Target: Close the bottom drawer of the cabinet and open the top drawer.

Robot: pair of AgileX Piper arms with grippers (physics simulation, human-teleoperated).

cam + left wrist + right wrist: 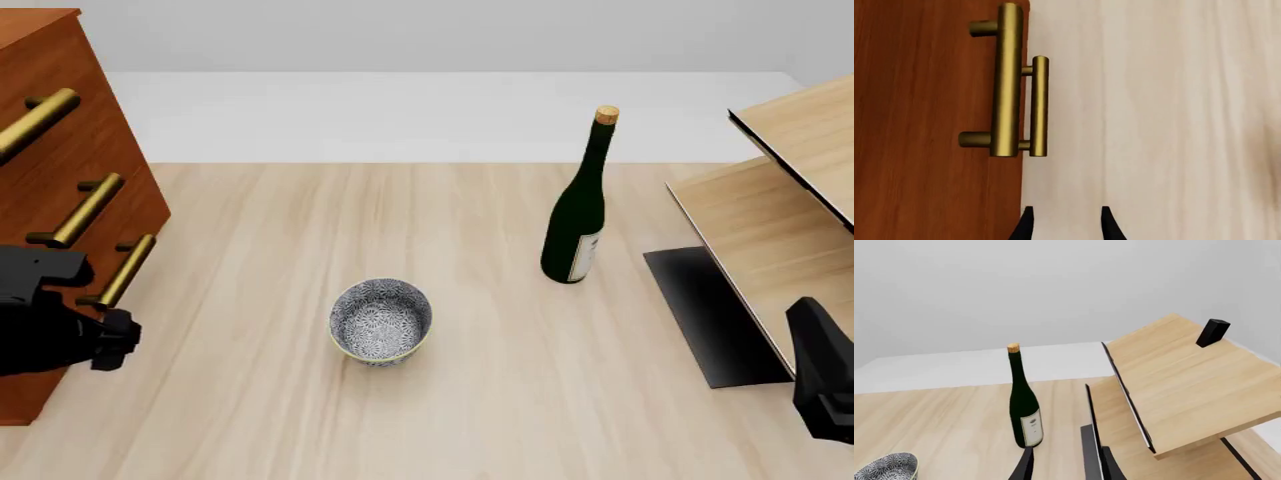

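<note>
The cabinet (60, 150) is being seen at the table's left edge, its drawers all looking flush; the left gripper (1066, 225) is being held apart, empty, beside the handles (1006, 80); the bowl (382, 320) and bottle (577, 210) are standing mid-table; the right gripper (1066, 467) is being held apart, empty, below the shelf unit (1181, 390).
</note>
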